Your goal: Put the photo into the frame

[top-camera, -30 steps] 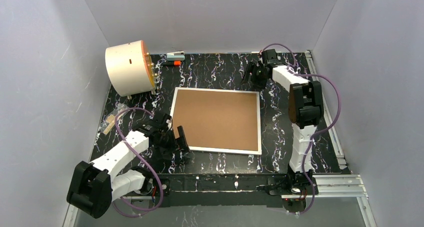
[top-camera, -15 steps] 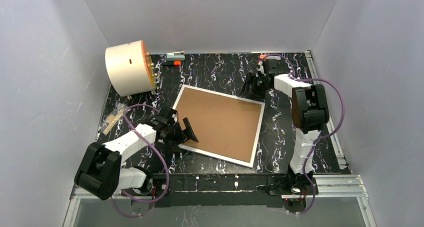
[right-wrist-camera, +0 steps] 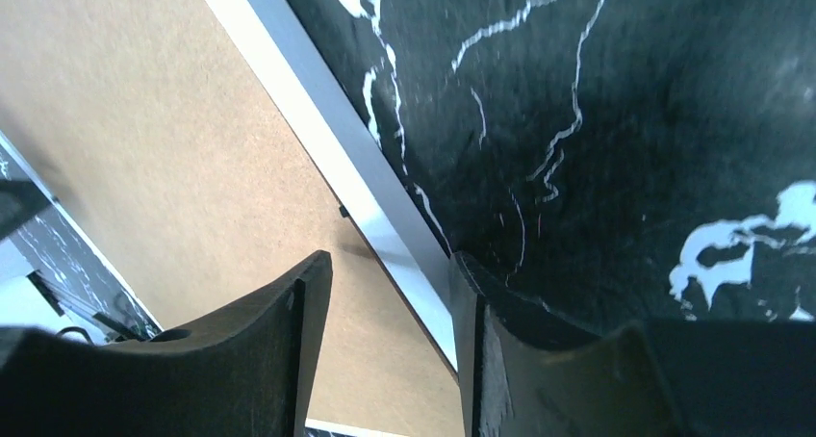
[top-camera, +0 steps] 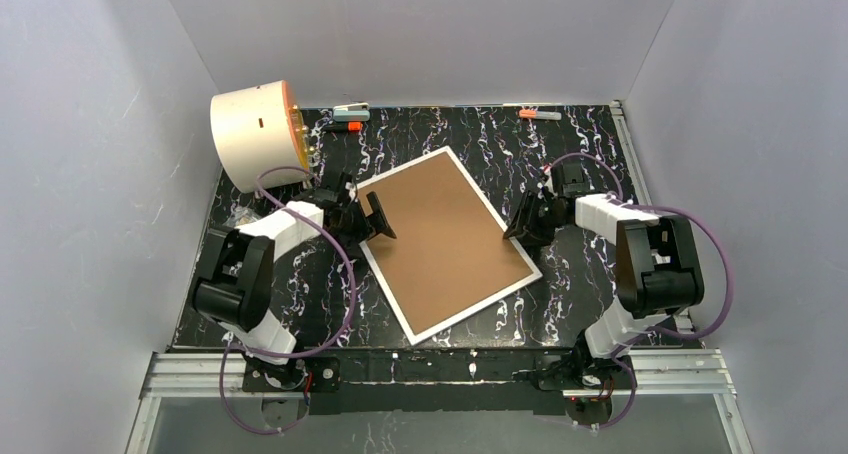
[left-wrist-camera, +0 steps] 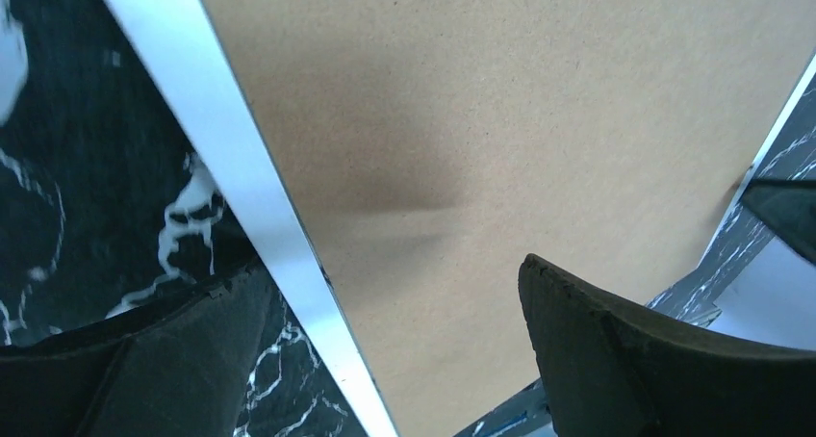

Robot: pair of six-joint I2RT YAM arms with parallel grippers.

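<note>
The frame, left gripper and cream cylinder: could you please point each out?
frame (top-camera: 450,244), top view, brown board back.
left gripper (left-wrist-camera: 385,270), left wrist view, midway between its fingertips.
cream cylinder (top-camera: 250,139), top view, curved side wall.

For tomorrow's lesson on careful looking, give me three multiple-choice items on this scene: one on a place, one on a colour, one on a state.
1. Where on the table does the cream drum stand?
A. Near right corner
B. Far left corner
C. The middle

2. What colour is the upward face of the frame?
A. Green
B. Blue
C. Brown

3. How do the jaws of the left gripper stand?
A. Wide open, astride the frame's white edge
B. Shut tight, holding nothing
C. Shut on the drum

Key:
1 B: the drum sits by the far left walls.
2 C: brown board fills the space inside the white rim.
3 A: the left wrist view shows one jaw over the table and the other over the board.
</note>
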